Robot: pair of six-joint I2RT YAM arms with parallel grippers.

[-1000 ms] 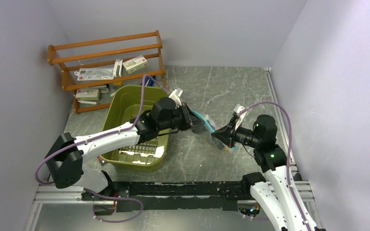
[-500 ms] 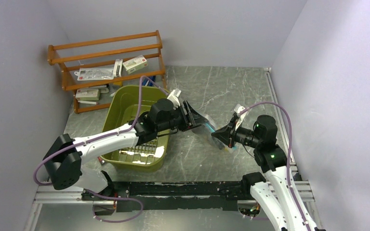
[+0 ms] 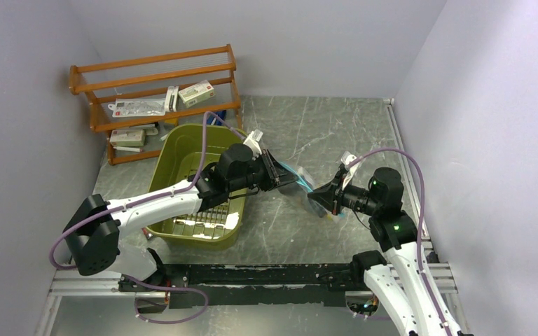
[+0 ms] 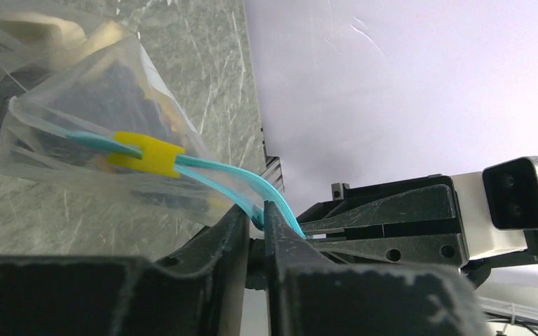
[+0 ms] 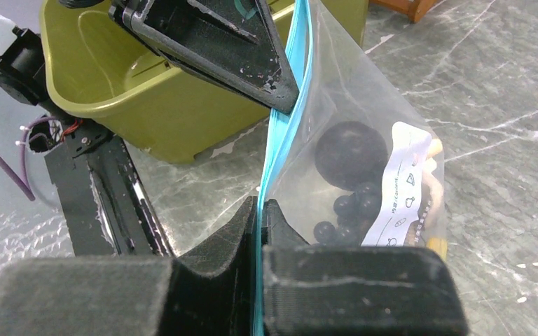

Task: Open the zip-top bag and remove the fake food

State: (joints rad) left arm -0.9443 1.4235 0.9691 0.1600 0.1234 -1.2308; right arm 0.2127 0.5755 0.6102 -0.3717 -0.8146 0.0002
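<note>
Hanging above grey marbled desk: clear crinkly zip-top bag, teal strip pinched by left pincer and right pincer — both closed on it. Dark round fake grapes inside. Olive plastic tub just beside left pincer; orange wooden rack behind.

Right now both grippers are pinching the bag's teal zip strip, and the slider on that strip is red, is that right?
Not quite. The slider is yellow, not red, as the left wrist view shows. The rest holds: the left gripper and the right gripper both pinch the teal zip strip of the zip-top bag.
</note>
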